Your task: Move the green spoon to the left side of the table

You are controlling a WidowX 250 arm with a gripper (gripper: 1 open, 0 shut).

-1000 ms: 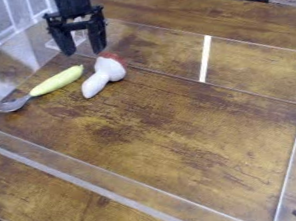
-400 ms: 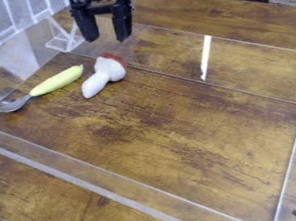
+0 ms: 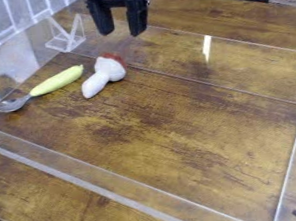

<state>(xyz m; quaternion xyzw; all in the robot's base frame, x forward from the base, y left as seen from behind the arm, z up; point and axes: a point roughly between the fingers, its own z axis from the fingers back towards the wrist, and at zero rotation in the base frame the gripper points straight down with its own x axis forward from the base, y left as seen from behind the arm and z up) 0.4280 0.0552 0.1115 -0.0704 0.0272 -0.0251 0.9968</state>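
Spoon (image 3: pixel 46 85) near table's (image 3: pixel 179 119) left acrylic edge, white object (image 3: pixel 101 76) just beside; broad bare wood rightward; gripper (image 3: pixel 121 23) above, fingers wide, empty

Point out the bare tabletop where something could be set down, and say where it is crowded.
Free: the wide middle and right of the table, up to the acrylic walls. Crowded: the left part, where the green spoon lies next to the white red-tipped object, with the open gripper above and behind them.
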